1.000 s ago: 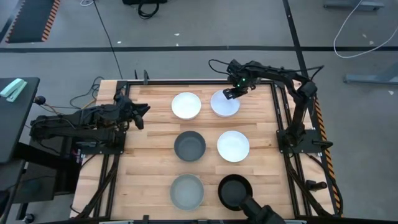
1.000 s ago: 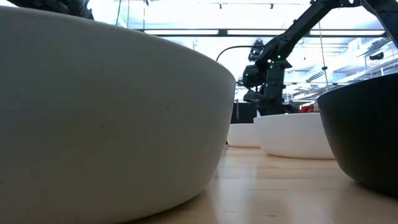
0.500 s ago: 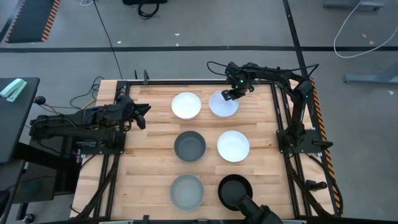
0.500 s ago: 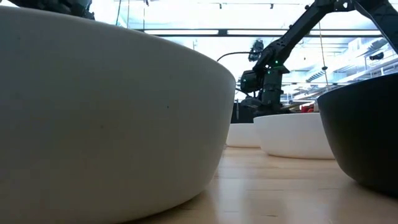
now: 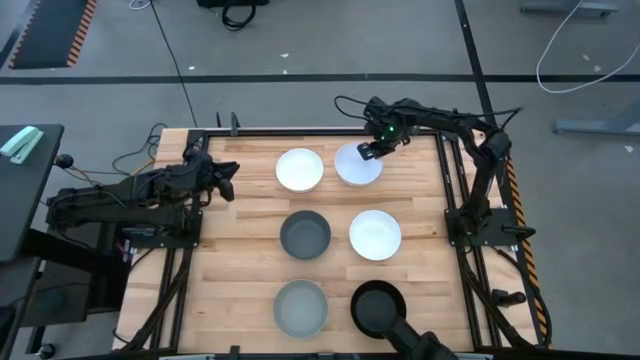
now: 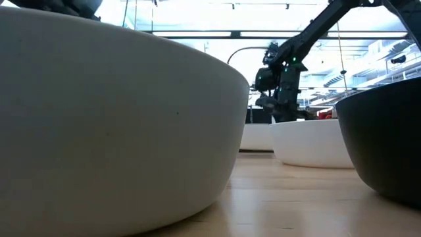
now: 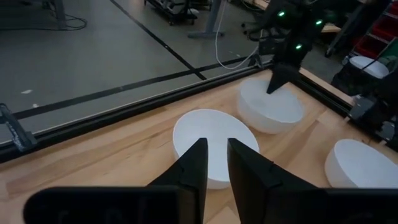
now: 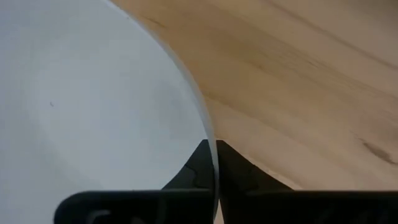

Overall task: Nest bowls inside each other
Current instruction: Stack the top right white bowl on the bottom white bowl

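Now the right gripper pinches the rim of the far-right white bowl at its one o'clock edge, fingers closed either side of the thin wall, likely to lift it into the white bowl at nine o'clock. The left gripper waits nearly closed, empty.

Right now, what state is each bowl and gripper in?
Far right white bowl: rim pinched by right gripper; can't tell if lifted.
Far left white bowl: upright on table, empty, free.
Middle white bowl: upright, empty, free.
Dark grey bowl: upright, empty, free.
Light grey bowl: upright, empty, free.
Black bowl: upright, empty, free.
Left gripper: near shut, holding nothing, at table's left edge.
Nothing nested yet.
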You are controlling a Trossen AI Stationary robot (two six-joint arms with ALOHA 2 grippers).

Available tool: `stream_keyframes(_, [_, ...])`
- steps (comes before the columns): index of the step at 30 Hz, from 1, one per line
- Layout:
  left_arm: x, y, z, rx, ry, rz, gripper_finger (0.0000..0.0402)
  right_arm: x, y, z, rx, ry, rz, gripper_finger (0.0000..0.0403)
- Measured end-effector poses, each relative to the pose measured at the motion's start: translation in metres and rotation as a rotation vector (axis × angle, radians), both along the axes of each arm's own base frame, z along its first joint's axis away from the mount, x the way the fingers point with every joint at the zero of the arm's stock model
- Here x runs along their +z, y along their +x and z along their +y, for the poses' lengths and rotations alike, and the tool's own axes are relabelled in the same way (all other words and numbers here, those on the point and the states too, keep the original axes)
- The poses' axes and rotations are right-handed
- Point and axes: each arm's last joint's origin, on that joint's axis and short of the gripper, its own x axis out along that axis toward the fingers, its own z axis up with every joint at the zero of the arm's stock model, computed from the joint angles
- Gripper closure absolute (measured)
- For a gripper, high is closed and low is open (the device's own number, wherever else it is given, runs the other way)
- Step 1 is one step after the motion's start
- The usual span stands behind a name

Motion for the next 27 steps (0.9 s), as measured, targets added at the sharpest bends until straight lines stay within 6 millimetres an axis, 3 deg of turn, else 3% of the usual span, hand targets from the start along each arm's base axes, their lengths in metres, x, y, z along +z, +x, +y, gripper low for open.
stream_keyframes(7, [0.000, -0.001, 0.003, 0.022, 0.000, 0.000, 0.0332, 0.050, -0.022, 0.025, 0.024, -0.042, -0.012, 0.0400])
stream_keyframes(16, [0.000, -0.001, 0.003, 0.021, 0.005, 0.006, 0.0340, 0.118, -0.045, 0.114, 0.109, -0.063, -0.044, 0.0400])
stream_keyframes(21, [0.000, -0.001, 0.003, 0.020, 0.006, 0.006, 0.0348, 0.133, -0.039, 0.167, 0.159, -0.061, -0.080, 0.0400])
stream_keyframes(27, [0.000, -0.001, 0.003, 0.020, 0.006, 0.006, 0.0351, 0.124, -0.022, 0.210, 0.228, -0.003, -0.012, 0.0401])
